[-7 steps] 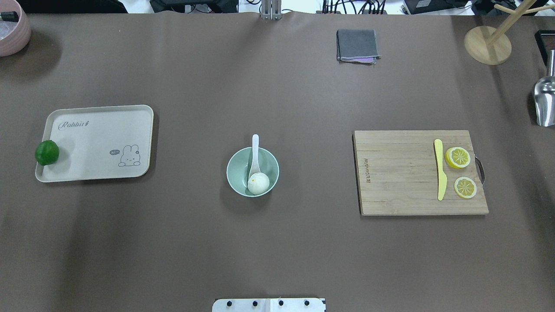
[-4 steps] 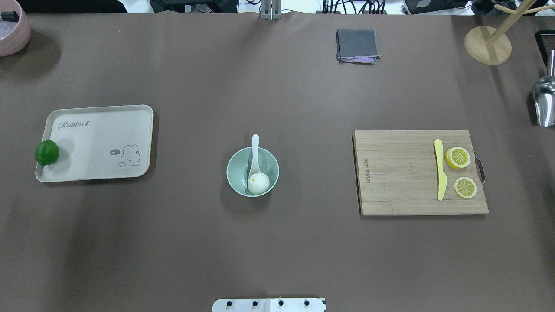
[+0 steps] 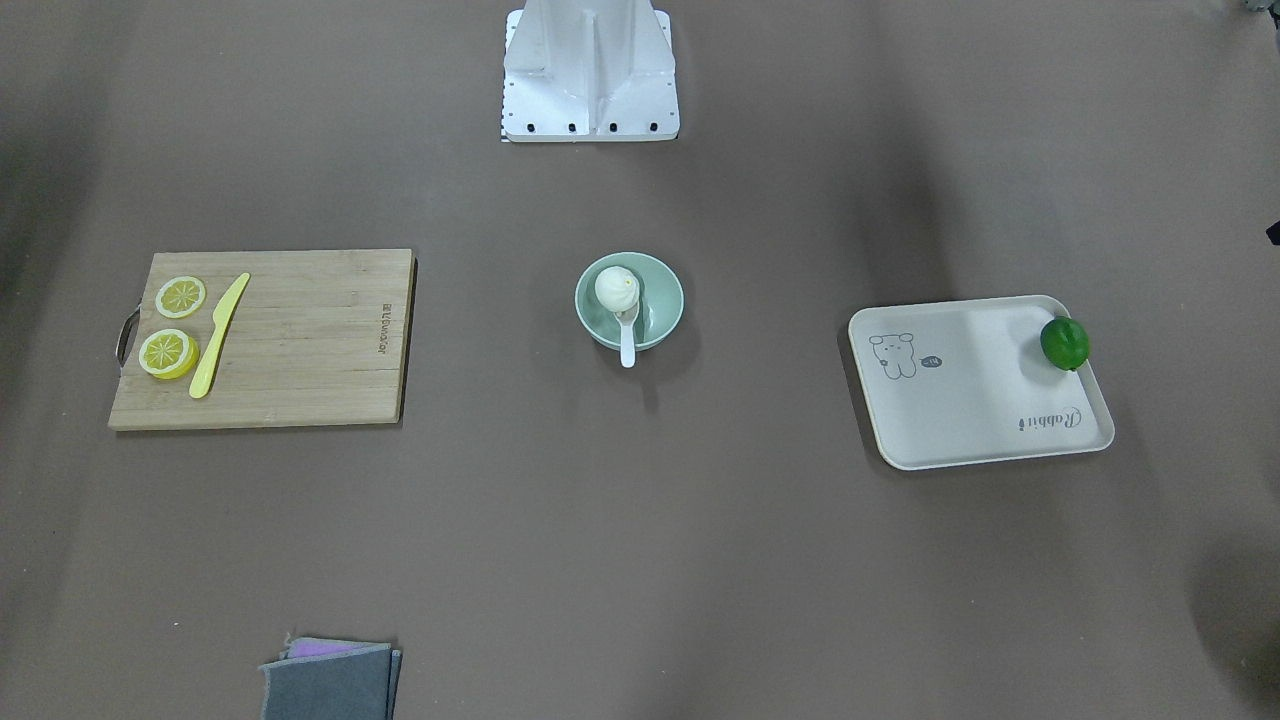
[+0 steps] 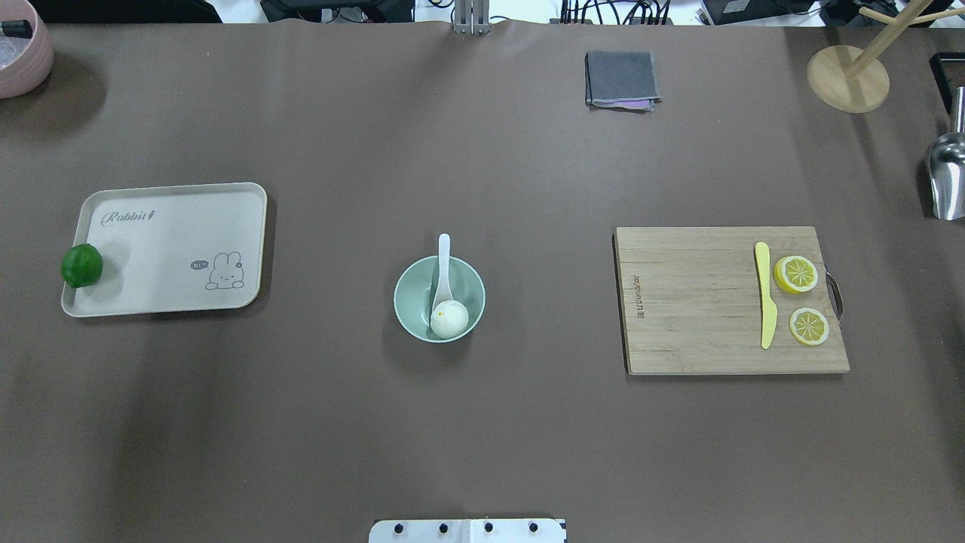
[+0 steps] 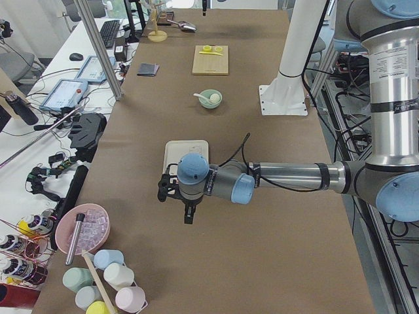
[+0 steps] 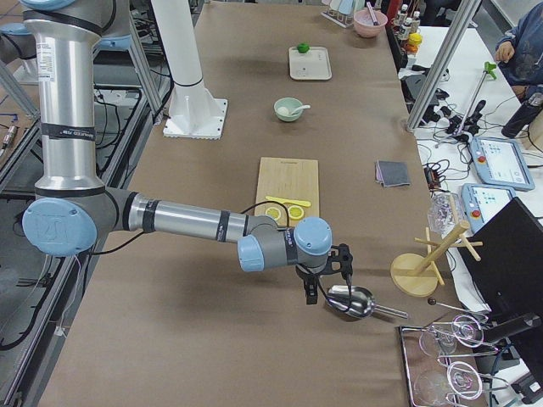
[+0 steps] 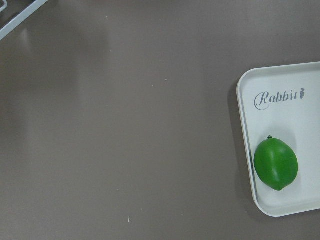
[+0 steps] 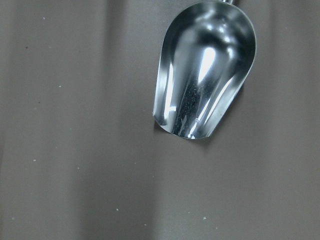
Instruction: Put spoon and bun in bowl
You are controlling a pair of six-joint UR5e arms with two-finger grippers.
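Observation:
The pale mint-green bowl (image 4: 413, 298) stands at the middle of the table, also in the front-facing view (image 3: 668, 305). The white bun (image 4: 449, 319) lies inside it (image 3: 616, 288). The white spoon (image 4: 443, 260) rests with its scoop in the bowl and its handle over the far rim (image 3: 628, 340). My left gripper (image 5: 177, 199) shows only in the exterior left view, above the table near the tray's end; it is open. My right gripper (image 6: 327, 284) shows in the exterior right view, above a metal scoop; it is open.
A cream tray (image 4: 173, 226) with a green lime (image 4: 81, 265) lies at the left. A cutting board (image 4: 693, 317) with a yellow knife (image 4: 765, 294) and lemon slices (image 4: 796, 274) lies right. Grey cloth (image 4: 621, 78), wooden stand (image 4: 847, 78), metal scoop (image 4: 946, 177) and pink bowl (image 4: 22, 53) sit at the edges.

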